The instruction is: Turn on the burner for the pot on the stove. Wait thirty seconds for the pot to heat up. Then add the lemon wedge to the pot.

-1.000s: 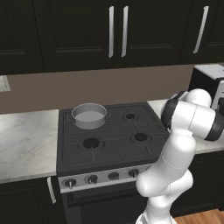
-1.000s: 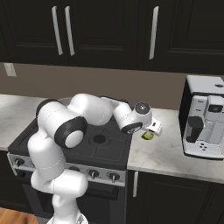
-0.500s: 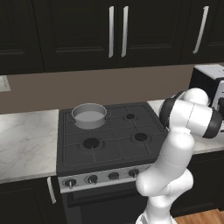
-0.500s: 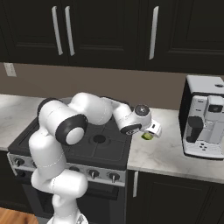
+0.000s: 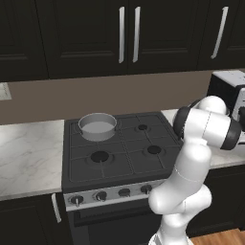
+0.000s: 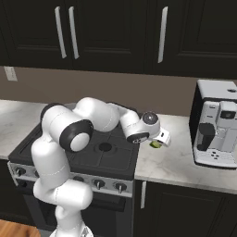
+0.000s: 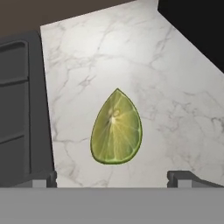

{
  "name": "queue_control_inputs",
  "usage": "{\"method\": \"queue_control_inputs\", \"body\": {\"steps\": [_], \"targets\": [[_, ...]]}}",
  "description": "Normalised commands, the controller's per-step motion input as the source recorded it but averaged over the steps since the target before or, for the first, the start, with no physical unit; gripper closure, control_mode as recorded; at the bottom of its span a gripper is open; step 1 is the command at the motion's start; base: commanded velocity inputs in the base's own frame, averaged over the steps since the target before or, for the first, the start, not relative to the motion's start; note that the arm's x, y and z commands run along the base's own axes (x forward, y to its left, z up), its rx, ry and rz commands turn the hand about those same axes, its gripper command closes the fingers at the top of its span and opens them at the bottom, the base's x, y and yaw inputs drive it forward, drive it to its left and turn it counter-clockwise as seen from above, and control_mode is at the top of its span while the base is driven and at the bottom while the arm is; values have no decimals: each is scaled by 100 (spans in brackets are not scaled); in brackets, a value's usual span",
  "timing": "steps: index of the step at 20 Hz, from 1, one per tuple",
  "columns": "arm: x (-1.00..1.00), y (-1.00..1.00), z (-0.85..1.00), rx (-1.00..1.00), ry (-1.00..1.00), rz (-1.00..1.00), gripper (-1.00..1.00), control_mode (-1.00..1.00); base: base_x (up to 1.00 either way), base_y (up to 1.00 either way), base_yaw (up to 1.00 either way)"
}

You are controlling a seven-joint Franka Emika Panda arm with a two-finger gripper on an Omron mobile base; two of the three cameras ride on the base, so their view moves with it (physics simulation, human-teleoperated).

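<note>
Left base view: the pot (image 5: pixel 97 126) sits on the back-left burner of the stove (image 5: pixel 119 158); whether that burner is lit cannot be told.

Right base view: the pincer (image 6: pixel 160 141) hangs low over the counter (image 6: pixel 180 162), just above the lemon wedge (image 6: pixel 156 144).

Hand view: the wedge lies flat on the marble beyond the wide-spread fingertips (image 7: pixel 189 178), ungrasped. Gripping it and carrying it to the pot are left.
</note>
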Motion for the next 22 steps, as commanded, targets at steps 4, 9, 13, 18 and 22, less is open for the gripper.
{"method": "queue_control_inputs", "body": {"steps": [4, 9, 13, 18, 22], "targets": [[0, 0, -7, 0, 0, 0, -100, -100, 0, 0, 0], [0, 0, -10, 0, 0, 0, -100, -100, 0, 0, 0], [0, 0, -12, -1, 0, 0, -100, -100, 0, 0, 0], [0, 0, -11, -1, 0, 0, -100, -100, 0, 0, 0], [1, 0, -9, -1, 0, 0, -100, -100, 0, 0, 0]]}}
